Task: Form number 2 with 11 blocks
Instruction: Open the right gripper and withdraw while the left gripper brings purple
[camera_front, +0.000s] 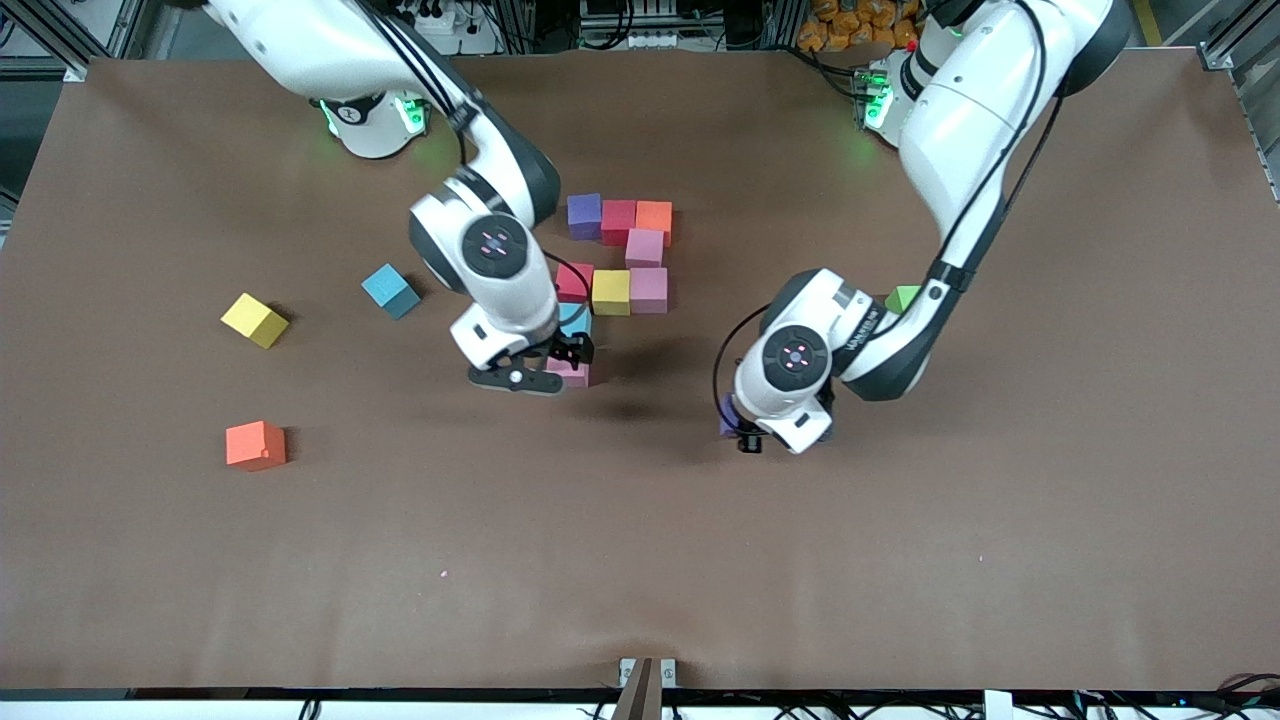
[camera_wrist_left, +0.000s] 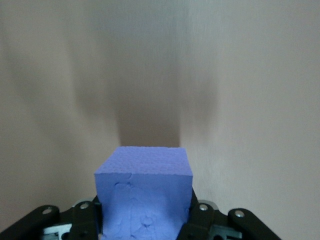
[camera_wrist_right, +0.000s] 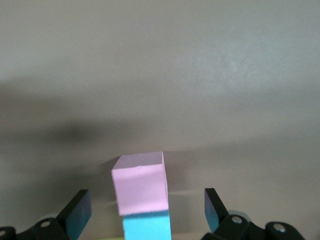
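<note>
Two fingers (camera_wrist_right: 80, 212) spread around pink block (camera_wrist_right: 140, 182), left fingers (camera_wrist_left: 197, 215) pinching purple block (camera_wrist_left: 145, 192).

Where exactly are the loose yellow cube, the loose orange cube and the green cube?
loose yellow cube (camera_front: 254, 319), front view, top face.
loose orange cube (camera_front: 255, 444), front view, top face.
green cube (camera_front: 901, 298), front view, visible corner.

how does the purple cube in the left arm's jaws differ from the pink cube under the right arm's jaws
The matte purple cube is clamped in the shut left gripper, away from the digit. The matte pink cube sits free between the open right gripper fingers, against a light blue cube at the digit's near end. Both look equal-sized.
</note>
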